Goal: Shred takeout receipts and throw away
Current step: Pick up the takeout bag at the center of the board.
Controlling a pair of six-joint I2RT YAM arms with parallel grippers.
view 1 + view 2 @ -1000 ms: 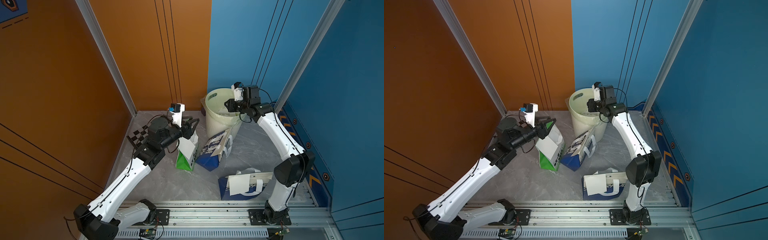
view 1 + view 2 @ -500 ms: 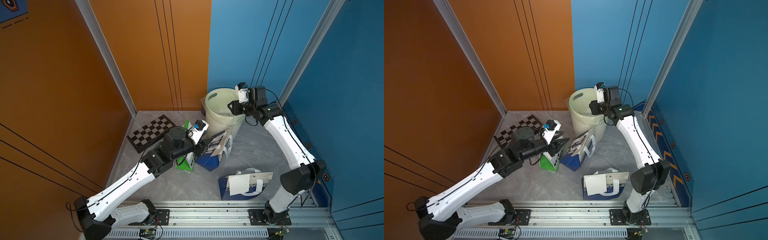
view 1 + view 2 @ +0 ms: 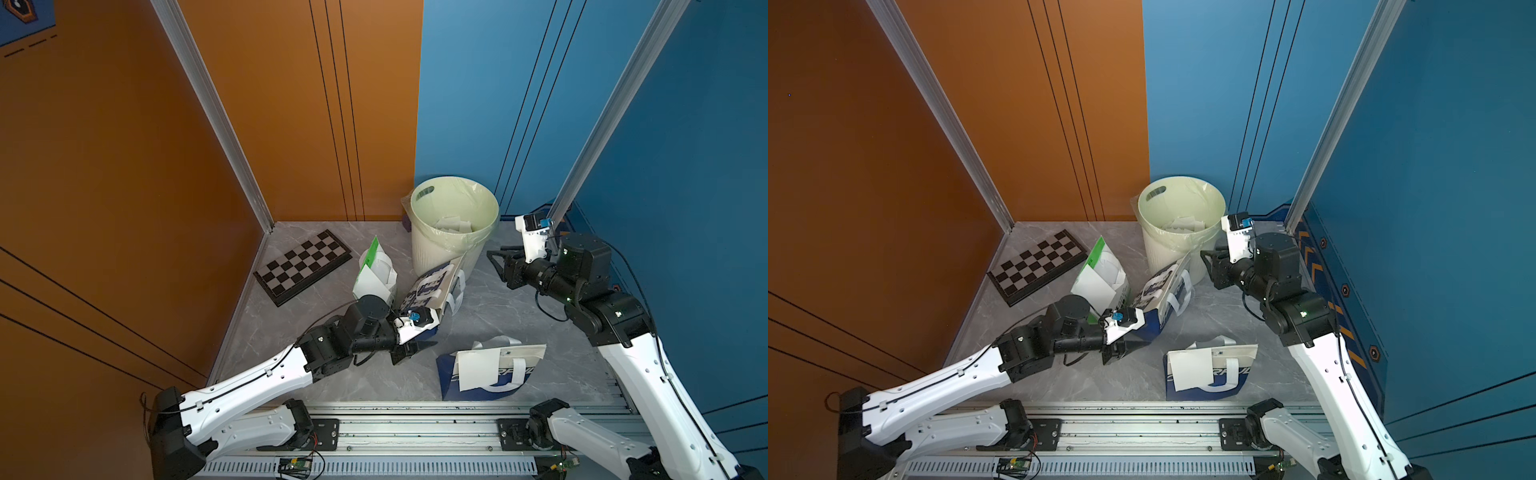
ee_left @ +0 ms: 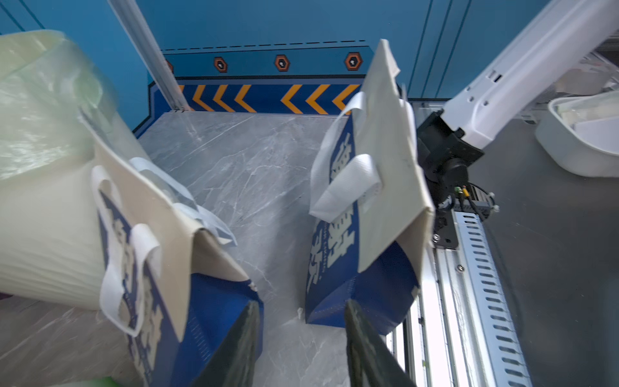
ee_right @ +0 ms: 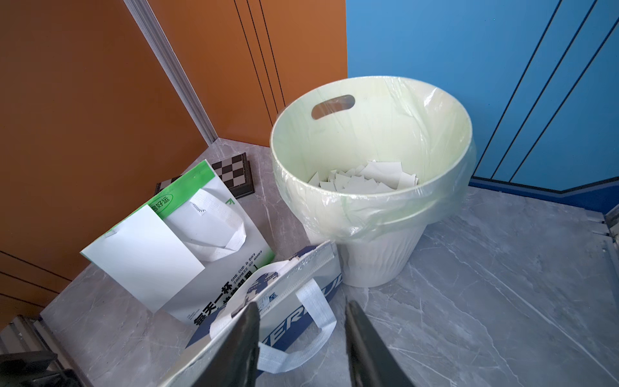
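One white takeout receipt [image 3: 478, 370] sticks to the side of the upright blue-white bag [image 3: 453, 390] near the front. Another receipt [image 5: 147, 254] sticks to the side of the green-white bag [image 3: 376, 253]. Torn white paper pieces [image 5: 365, 181] sit inside the pale lined bin [image 3: 494, 208]. My left gripper [image 3: 415, 349] hovers well above the floor, left of the upright bag, open and empty; the left wrist view shows bare floor between its fingers [image 4: 248, 335]. My right gripper [image 3: 496, 262] is right of the bin, open and empty.
A second blue-white bag [image 3: 432, 286] leans against the bin. A folded chessboard [image 3: 303, 270] lies at the back left by the orange wall. The metal rail [image 3: 415, 424] runs along the front edge. Blue wall panels close the right side.
My left arm swung from the green-white bag down and forward toward the upright bag. My right arm pulled back from over the bin to its right side and its jaws opened wider.
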